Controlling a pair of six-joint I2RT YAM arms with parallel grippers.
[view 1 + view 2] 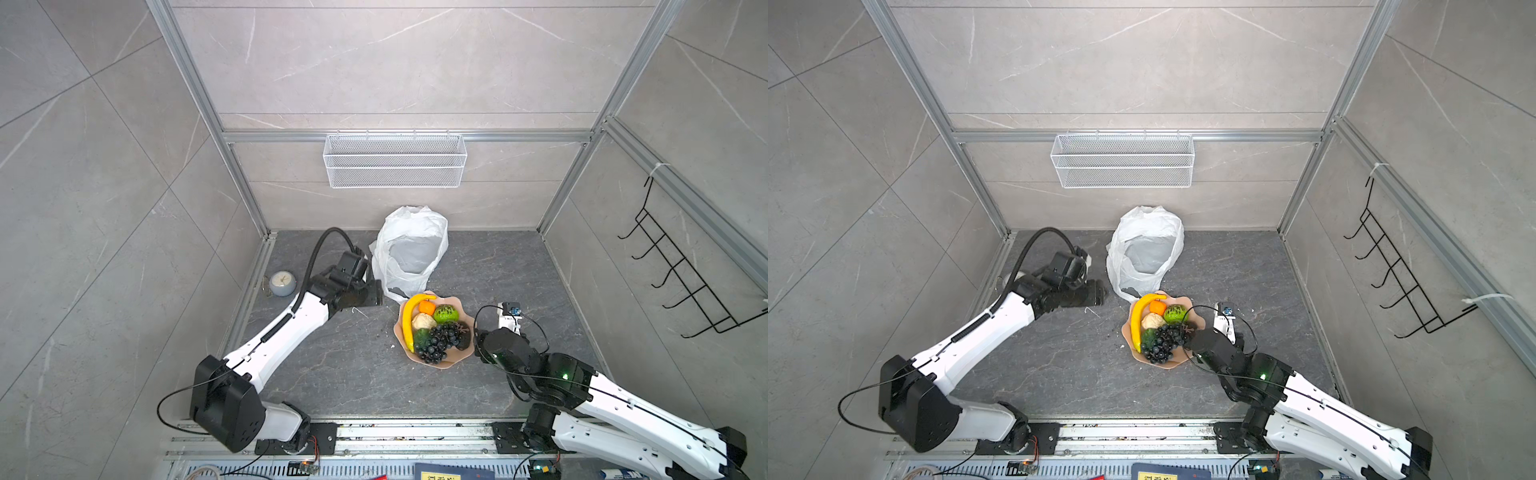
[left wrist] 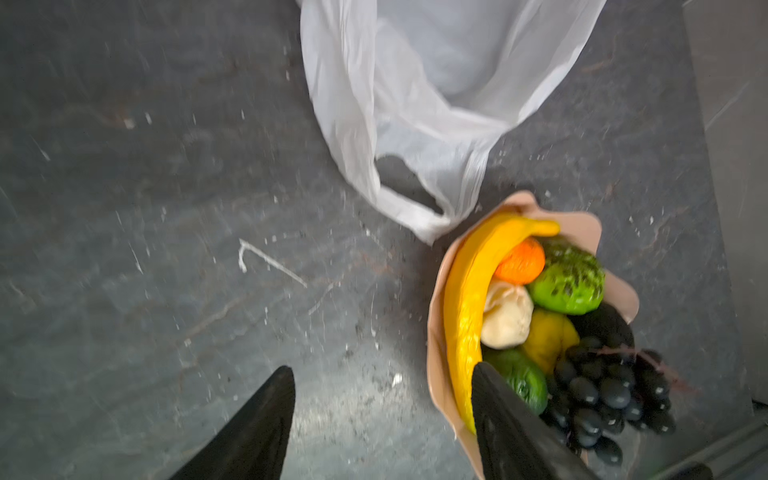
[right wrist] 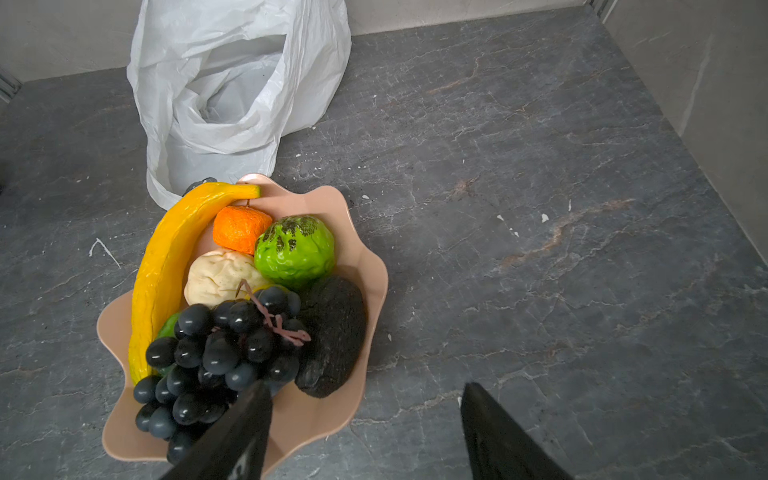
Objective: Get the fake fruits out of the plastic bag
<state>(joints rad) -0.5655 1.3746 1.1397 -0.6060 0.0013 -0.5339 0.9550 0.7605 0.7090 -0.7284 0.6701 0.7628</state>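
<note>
The fake fruits lie heaped on a wavy pink plate: a yellow banana, an orange, a bumpy green piece, a cream piece, a dark grape bunch and a dark brown piece. Behind the plate the white plastic bag stands open, and no fruit shows inside it. My left gripper hovers open over bare floor, left of the plate and the bag's handle. On the plate's right edge, my right gripper is open and holds nothing.
A grey round clock sits by the left wall. A white wire-mesh basket hangs on the back wall and a black hook rack on the right wall. The small white device right of the plate is my right wrist camera.
</note>
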